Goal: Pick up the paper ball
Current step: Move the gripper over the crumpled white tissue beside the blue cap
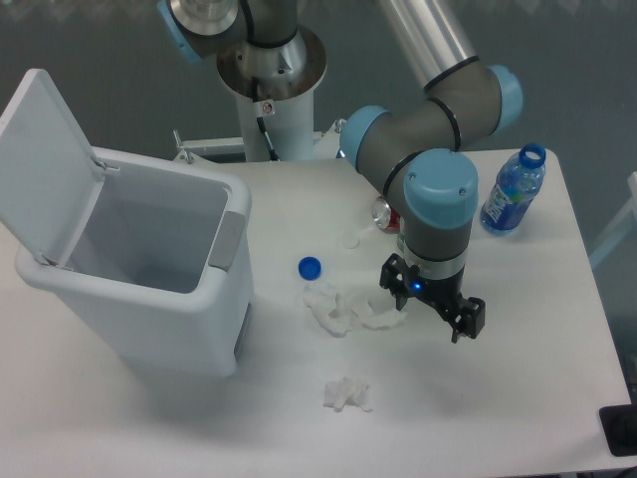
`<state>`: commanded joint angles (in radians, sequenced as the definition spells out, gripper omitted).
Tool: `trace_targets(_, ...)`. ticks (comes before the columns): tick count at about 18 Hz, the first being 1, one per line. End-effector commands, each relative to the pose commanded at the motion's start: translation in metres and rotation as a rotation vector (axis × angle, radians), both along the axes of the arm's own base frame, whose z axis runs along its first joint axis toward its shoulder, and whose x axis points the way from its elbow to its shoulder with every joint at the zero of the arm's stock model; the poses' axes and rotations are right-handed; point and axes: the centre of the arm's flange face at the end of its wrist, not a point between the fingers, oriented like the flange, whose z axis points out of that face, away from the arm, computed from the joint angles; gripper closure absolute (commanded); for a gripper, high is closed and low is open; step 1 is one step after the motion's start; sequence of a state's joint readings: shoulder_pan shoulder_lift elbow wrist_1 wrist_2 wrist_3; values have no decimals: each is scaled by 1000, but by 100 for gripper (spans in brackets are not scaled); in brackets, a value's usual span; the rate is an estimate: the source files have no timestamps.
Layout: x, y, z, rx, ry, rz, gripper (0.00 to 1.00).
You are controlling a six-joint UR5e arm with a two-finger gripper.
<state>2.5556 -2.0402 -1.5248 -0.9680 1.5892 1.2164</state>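
The paper ball is a small, flat-round white wad lying on the white table, just left of a red can and up-right of the blue bottle cap. My gripper points down over the table, below and to the right of the ball and well apart from it. Its black fingers stand open with nothing between them. The left finger is close to the right end of a long wrinkly tissue strip.
An open white bin with its lid raised fills the left side. A red can is partly hidden behind my arm. A blue water bottle stands at the back right. A lumpy white wad lies near the front.
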Motion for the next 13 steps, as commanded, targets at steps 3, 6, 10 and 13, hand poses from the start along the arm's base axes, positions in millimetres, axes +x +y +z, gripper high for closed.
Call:
trace_targets(3,-2,3,-10,-5,-10,-2,0)
trace_targets(6,-4,5,-18,-4,-19,6,0)
trace_targets(10,-1,5,-44,4,-19,4,0)
trace_targets(13,3,0,-53,-7,-38,-1,0)
